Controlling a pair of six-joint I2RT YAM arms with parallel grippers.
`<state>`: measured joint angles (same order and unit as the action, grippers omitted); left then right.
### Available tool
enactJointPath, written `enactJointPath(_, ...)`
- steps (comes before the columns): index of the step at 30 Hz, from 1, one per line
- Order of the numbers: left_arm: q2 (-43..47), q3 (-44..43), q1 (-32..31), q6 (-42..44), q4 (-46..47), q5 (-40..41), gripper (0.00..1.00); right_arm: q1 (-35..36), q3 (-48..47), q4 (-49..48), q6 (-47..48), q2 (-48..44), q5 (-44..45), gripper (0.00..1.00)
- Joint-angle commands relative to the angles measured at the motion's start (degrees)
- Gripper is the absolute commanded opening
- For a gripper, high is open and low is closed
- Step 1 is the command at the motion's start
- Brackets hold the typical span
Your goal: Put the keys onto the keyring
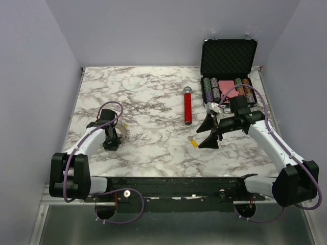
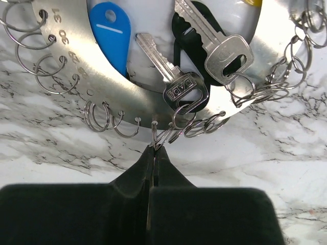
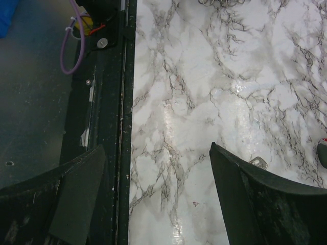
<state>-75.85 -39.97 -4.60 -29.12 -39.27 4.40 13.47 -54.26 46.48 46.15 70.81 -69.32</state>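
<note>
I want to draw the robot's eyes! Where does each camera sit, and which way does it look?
Top: high behind the arms, looking down on the marble table; both arms, left gripper and right gripper show.
Left wrist: on the left arm, looking along its shut fingers at the keyring they pinch.
Right wrist: on the right arm, looking down at the table's near edge between its open fingers.
Shared: top and left wrist both show the keyring.

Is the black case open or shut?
Open. The case has its lid standing up, and the chips inside show.
</note>
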Motion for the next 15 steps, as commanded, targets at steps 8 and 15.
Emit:
enactJointPath(8,5.1,-2.3,-5.4,-2.0,-2.6,-6.8,0.00,-0.1,-1.2,1.2,1.0,-0.5,-2.2,0.91)
enactJointPath(15,-0.7,-5.2,-17.0,-9.6,1.9,-12.2,0.00,-0.1,-1.0,0.9,1.0,-0.4,-2.0,0.92)
